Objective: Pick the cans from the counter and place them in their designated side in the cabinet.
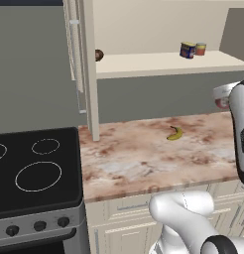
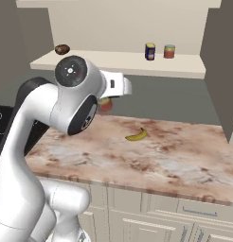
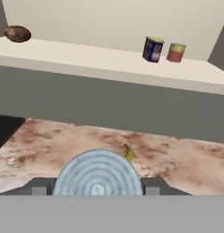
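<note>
Pale-blue ridged lid of a short red-orange can (image 3: 98, 175) is seen low centre, clasped by the end effector (image 3: 98, 190); a dark blue yellow-labelled can (image 3: 153, 49) stands upper right on the cream cabinet shelf (image 3: 86, 57), above the marbled worktop (image 3: 177, 159).

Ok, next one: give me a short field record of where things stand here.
gripper: shut on the red-orange can, held over the counter
dark blue can: upright on the cabinet shelf, right part
red can: on the shelf, beside the dark blue can
banana: lying on the counter
brown round item: left end of the shelf
</note>
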You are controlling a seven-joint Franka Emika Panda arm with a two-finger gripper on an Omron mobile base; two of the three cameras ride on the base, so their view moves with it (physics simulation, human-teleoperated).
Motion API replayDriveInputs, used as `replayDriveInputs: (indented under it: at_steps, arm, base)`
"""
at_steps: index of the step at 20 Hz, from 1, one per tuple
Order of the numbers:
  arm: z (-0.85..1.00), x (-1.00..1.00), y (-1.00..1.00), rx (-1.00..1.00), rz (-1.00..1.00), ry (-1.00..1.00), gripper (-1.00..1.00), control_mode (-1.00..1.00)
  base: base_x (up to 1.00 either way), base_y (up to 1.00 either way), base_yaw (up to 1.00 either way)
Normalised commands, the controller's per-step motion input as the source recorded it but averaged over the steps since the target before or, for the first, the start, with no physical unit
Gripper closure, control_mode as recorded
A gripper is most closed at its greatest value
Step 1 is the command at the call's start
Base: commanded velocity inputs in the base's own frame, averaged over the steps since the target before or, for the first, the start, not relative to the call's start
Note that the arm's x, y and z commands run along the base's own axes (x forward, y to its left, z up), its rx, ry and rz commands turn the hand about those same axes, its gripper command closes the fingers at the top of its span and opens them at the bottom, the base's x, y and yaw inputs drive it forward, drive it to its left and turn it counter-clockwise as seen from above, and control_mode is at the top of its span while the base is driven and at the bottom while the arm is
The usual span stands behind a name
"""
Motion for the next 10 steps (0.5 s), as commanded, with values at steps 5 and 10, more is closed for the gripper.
replayDriveInputs:
  at_steps: [5,10]
  arm:
    - [0.11,0.0,0.09,0.05,0.04,-0.08,1.0,-1.0]
    - [0.09,0.0,0.14,0.03,0.03,-0.07,1.0,-1.0]
  base:
    - [0.0,0.0,0.0]
    - [0.0,0.0,0.0]
